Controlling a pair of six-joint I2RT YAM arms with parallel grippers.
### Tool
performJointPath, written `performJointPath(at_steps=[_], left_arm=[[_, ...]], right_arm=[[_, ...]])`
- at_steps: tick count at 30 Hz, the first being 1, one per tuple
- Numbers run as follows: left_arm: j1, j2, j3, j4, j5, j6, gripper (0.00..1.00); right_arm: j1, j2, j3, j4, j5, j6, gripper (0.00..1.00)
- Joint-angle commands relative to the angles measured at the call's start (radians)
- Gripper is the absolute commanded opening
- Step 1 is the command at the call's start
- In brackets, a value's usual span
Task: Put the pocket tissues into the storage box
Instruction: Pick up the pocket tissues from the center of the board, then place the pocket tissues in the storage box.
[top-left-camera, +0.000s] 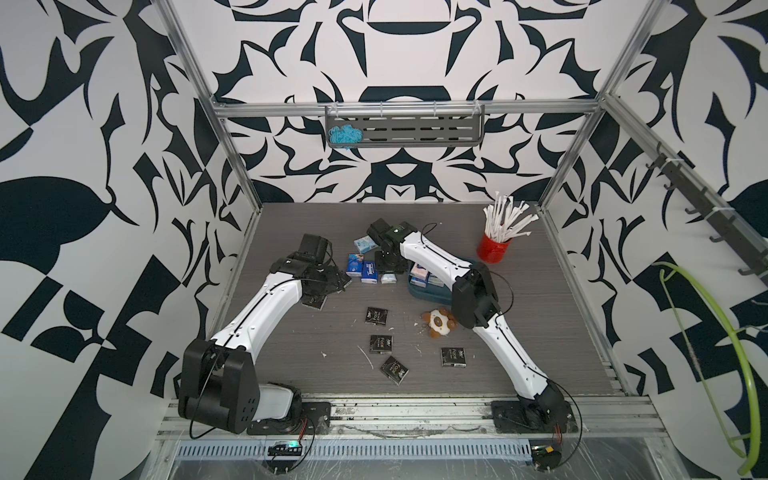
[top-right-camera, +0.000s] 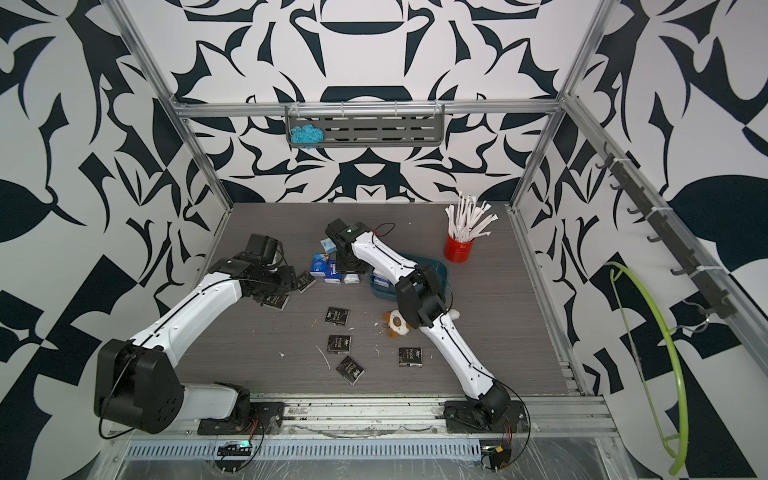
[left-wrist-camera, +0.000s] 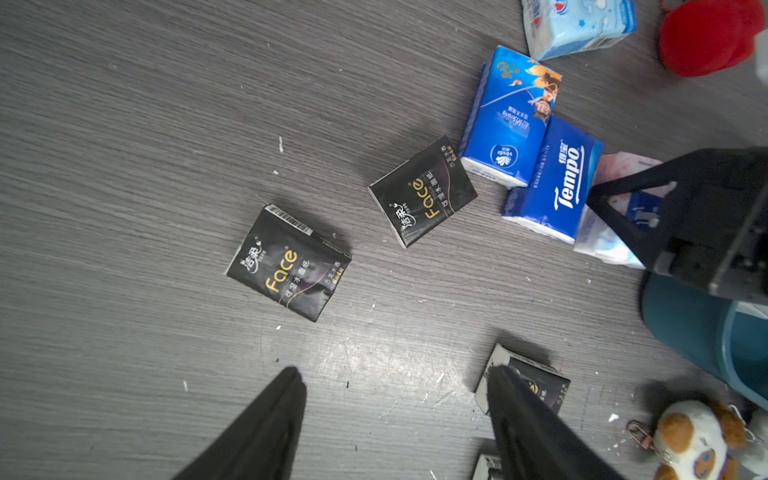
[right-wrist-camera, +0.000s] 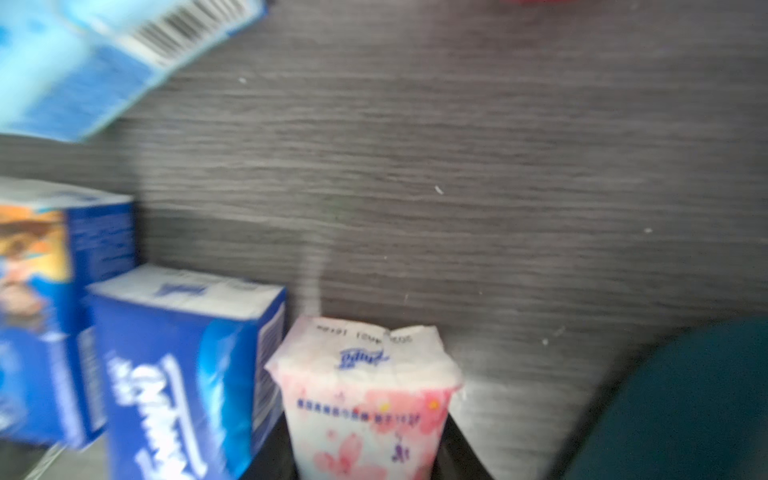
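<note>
My right gripper is shut on a pink-and-white pack of pocket tissues, low over the table beside the dark blue packs; in a top view it sits just left of the storage box. The teal box holds several packs. My left gripper hangs open over bare table, empty, with two black packs ahead of it and another by one finger. More black packs lie towards the front.
A brown-and-white plush toy lies just in front of the box, under my right arm. The red cup of white sticks stands at the back right. A light blue pack lies behind the right gripper.
</note>
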Motion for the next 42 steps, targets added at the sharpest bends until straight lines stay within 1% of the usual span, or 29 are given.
performJointPath(at_steps=[1, 10, 14, 19, 23, 27, 31, 35, 38, 42], left_arm=[[0.003, 0.002, -0.005, -0.011, 0.036, -0.015, 0.75], [0.002, 0.092, 0.068, 0.031, 0.144, -0.002, 0.74], [0.002, 0.141, 0.103, 0.045, 0.178, 0.004, 0.74], [0.000, 0.172, 0.106, 0.068, 0.219, -0.015, 0.73], [0.000, 0.186, 0.108, 0.065, 0.229, -0.010, 0.73], [0.000, 0.196, 0.114, 0.056, 0.228, -0.006, 0.72], [0.000, 0.199, 0.116, 0.058, 0.223, -0.010, 0.72], [0.000, 0.213, 0.121, 0.065, 0.223, -0.019, 0.72], [0.000, 0.235, 0.142, 0.059, 0.219, -0.025, 0.72], [0.000, 0.262, 0.171, 0.064, 0.216, -0.047, 0.72]], right_arm=[[-0.004, -0.175, -0.040, 0.025, 0.002, 0.001, 0.39], [-0.026, -0.386, -0.234, 0.052, 0.056, -0.008, 0.39], [-0.057, -0.488, -0.382, 0.058, 0.081, -0.006, 0.39], [-0.109, -0.622, -0.593, 0.101, 0.083, 0.009, 0.38], [-0.160, -0.736, -0.756, 0.160, 0.069, 0.021, 0.38], [-0.216, -0.809, -0.870, 0.185, 0.048, 0.017, 0.38], [-0.283, -0.837, -0.952, 0.190, 0.039, -0.012, 0.38], [-0.345, -0.823, -1.004, 0.247, -0.008, -0.049, 0.38], [-0.361, -0.783, -0.990, 0.271, -0.021, -0.069, 0.38], [-0.363, -0.697, -0.927, 0.259, -0.013, -0.118, 0.38]])
